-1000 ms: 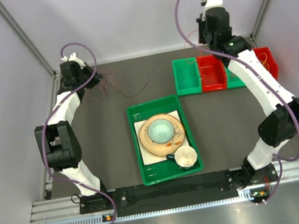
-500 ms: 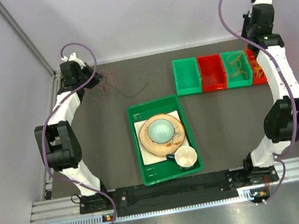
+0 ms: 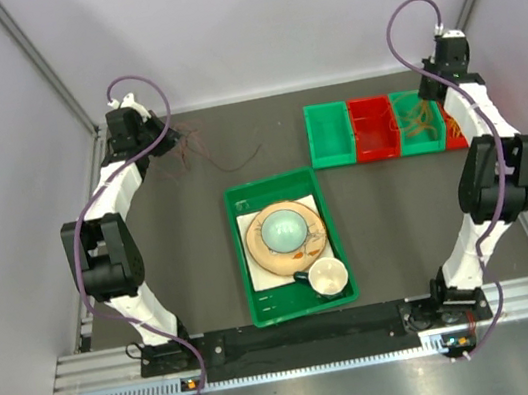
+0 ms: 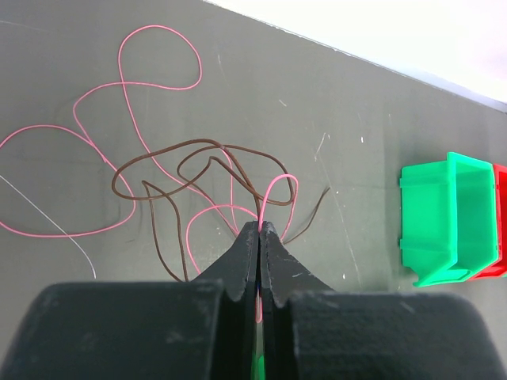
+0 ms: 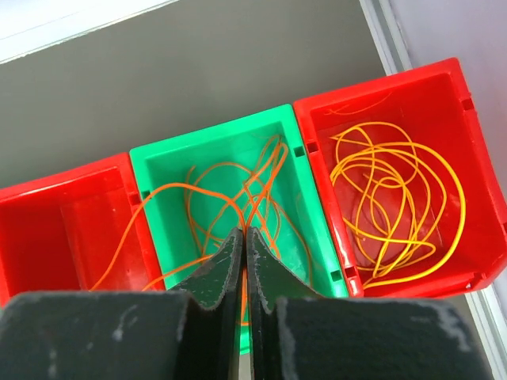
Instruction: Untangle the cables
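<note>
Pink cable (image 4: 264, 202) pinched in closed left jaws; right jaws closed, arm extended over green bin (image 5: 146, 182).

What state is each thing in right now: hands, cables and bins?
left hand: shut on the pink cable.
right hand: shut, apparently on one of the orange cables.
pink cable: loose loops, crossed with the brown cable.
brown cable: tangled, partly lifted.
orange cables: piled in the inner green bin.
yellow cables: coiled in the end red bin.
other red bin: empty.
outer green bin: empty.
</note>
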